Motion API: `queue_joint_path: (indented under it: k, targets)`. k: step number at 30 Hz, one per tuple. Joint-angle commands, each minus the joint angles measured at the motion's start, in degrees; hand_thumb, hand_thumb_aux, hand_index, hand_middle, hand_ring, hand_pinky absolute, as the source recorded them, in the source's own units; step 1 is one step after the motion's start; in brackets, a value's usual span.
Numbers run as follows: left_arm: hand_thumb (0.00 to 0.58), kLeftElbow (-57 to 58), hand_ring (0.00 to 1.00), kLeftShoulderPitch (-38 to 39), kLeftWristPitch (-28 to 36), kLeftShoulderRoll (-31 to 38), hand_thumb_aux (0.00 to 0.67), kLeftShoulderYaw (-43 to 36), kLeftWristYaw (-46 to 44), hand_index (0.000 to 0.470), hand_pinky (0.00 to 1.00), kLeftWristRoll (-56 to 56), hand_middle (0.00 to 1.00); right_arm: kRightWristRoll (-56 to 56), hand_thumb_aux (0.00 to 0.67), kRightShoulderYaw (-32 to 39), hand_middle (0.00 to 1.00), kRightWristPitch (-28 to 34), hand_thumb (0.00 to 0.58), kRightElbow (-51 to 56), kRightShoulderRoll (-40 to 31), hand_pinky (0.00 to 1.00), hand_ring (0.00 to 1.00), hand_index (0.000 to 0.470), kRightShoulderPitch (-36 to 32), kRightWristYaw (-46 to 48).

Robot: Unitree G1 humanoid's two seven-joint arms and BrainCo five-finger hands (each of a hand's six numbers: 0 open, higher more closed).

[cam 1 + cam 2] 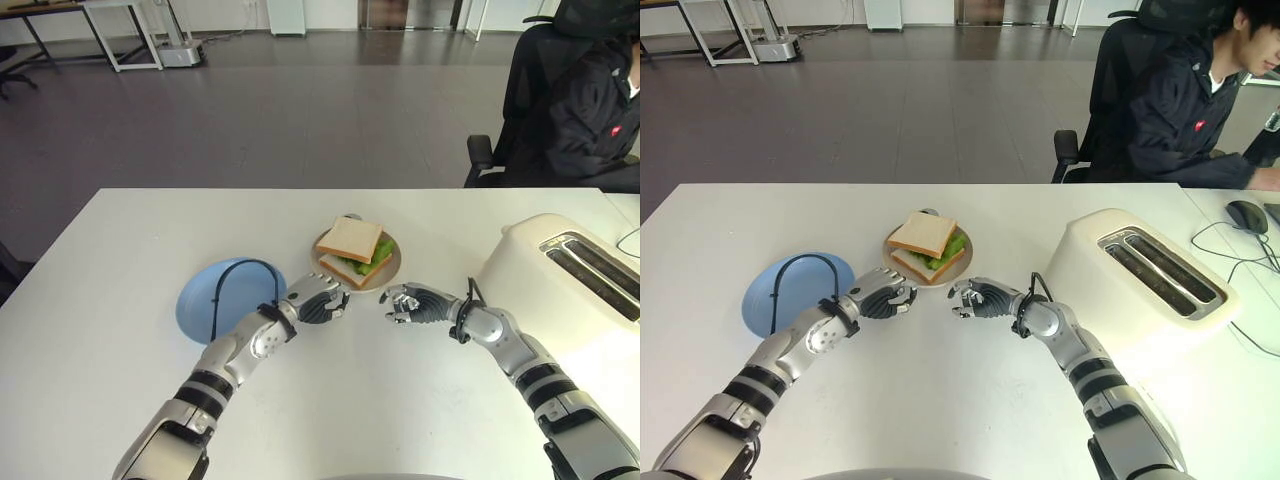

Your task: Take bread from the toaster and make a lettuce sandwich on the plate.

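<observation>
Two bread slices (350, 240) enclose lettuce (378, 254) on the plate (396, 268) mid-desk. The toaster (545, 270) on the right looks empty. The left hand (318, 298) and right hand (412, 303) sit curled and empty nearby, so the task seems finished.

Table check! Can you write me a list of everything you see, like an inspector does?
Surface: white table.
Job's things: sandwich with lettuce between two bread slices, on the plate; toaster at the right, slots look empty.
Clutter: blue dish at the left; computer mouse at the far right.
Hands: left hand and right hand are near the plate, fingers curled, holding nothing.
Cables: black cable looped over the blue dish; thin cables by the mouse.
Surroundings: grey floor; a metal-legged table far back.
</observation>
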Motion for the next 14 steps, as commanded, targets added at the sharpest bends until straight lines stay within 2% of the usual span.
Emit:
queue_joint_path:
  k: [1, 2, 3, 8, 14]
  targets:
    - [0.000, -14.6, 0.17, 9.8, -0.6, 3.7, 0.000, 3.6, -6.5, 0.000, 0.17, -10.4, 0.17, 4.5, 0.000, -7.1, 0.21, 2.7, 0.000, -10.0, -4.1, 0.21, 0.21, 0.000, 2.8, 0.1]
    - [0.000, -18.6, 0.00, 12.2, -1.1, 4.4, 0.000, 4.4, -8.5, 0.000, 0.00, -15.2, 0.00, 5.6, 0.000, -9.0, 0.09, 3.2, 0.000, -11.8, -4.1, 0.09, 0.09, 0.000, 2.7, -0.7]
    - [0.000, -20.9, 0.00, 13.7, -1.9, 4.3, 0.000, 5.4, -10.2, 0.000, 0.00, -21.3, 0.00, 7.2, 0.000, -10.3, 0.00, 2.9, 0.000, -12.7, -3.0, 0.00, 0.00, 0.000, 2.6, -1.6]
    - [0.000, -15.8, 0.00, 11.0, -3.9, -0.9, 0.000, 10.4, -11.3, 0.000, 0.00, -36.5, 0.00, 13.5, 0.000, -11.5, 0.00, -2.5, 0.000, -10.8, 4.4, 0.00, 0.00, 0.000, 2.1, -3.7]
    - [0.000, -14.9, 0.00, 10.5, -4.8, -2.8, 0.000, 13.0, -13.1, 0.000, 0.00, -39.6, 0.00, 17.3, 0.000, -12.9, 0.00, -9.1, 0.000, -4.2, 9.2, 0.00, 0.00, 0.000, 1.5, -4.0]
